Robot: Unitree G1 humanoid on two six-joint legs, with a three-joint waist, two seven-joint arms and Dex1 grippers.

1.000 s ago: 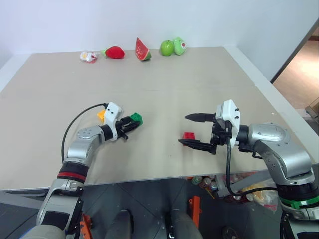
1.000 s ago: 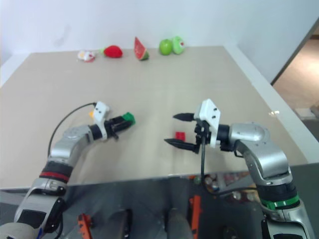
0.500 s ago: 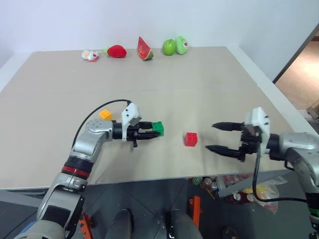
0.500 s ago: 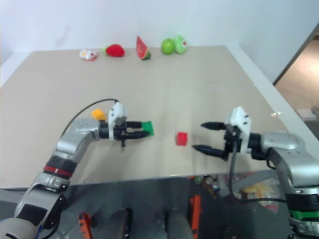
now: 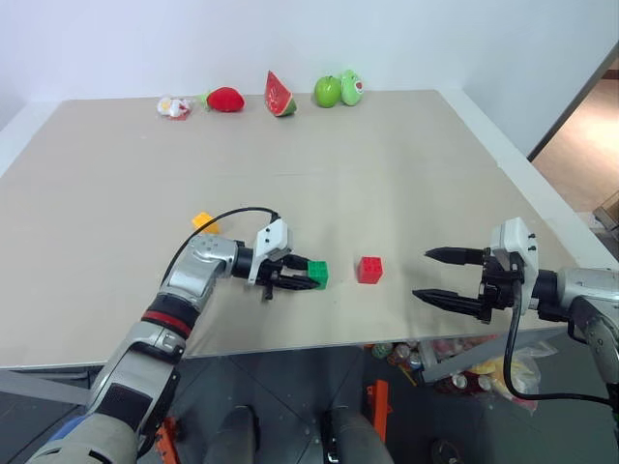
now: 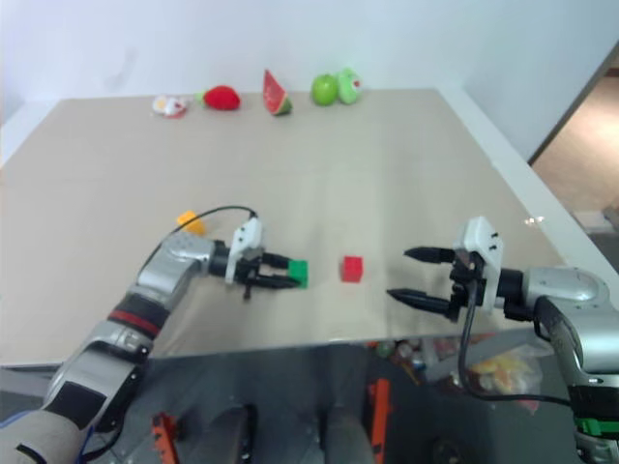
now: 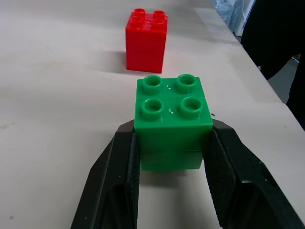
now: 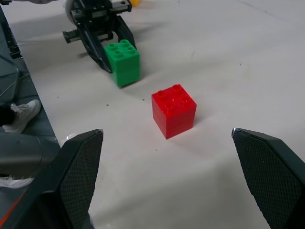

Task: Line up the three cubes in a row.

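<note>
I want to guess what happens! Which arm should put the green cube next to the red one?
The left. Its left gripper is already shut on the green cube, close beside the red cube. The right gripper is open, empty and farther off.

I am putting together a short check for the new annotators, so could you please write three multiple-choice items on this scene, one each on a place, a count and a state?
1. Where does the small red plastic studded cube stand?
A. Between the two grippers
B. Among the toy fruits
C. On the yellow-orange cube

2. How many small studded cubes are on the beige table?
A. Two
B. Three
C. Four

3. How do the jaws of the right gripper stand?
A. Shut on the red cube
B. Shut on nothing
C. Open, holding nothing

Answers: 1 A, it stands alone between the small green plastic studded cube, held in the left gripper, and the right gripper. 2 B, red, green and the small yellow-orange plastic cube. 3 C, its fingers are spread wide, apart from the red cube.
</note>
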